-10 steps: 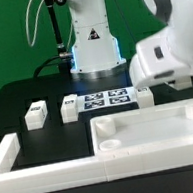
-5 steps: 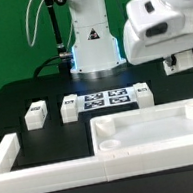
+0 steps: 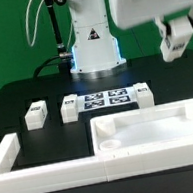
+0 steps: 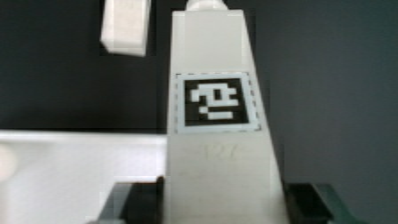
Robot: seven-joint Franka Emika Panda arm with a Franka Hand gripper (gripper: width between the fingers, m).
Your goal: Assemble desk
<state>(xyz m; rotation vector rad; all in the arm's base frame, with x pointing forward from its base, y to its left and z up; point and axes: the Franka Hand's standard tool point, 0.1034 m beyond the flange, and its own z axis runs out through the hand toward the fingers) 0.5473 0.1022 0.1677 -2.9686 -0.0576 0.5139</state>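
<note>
Tool (image 4: 222,200) partly open, tight on 1 tagged white leg (image 4: 222,110), well above tabletop (image 3: 161,130).

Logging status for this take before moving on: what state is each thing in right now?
white square-section plastic leg with a tag: clamped between the fingers, held off the table.
gripper: shut on that leg, high above the table.
white rectangular plastic tabletop panel: lying flat, visible corner hole empty.
three other white tagged legs: lying loose on the table.
</note>
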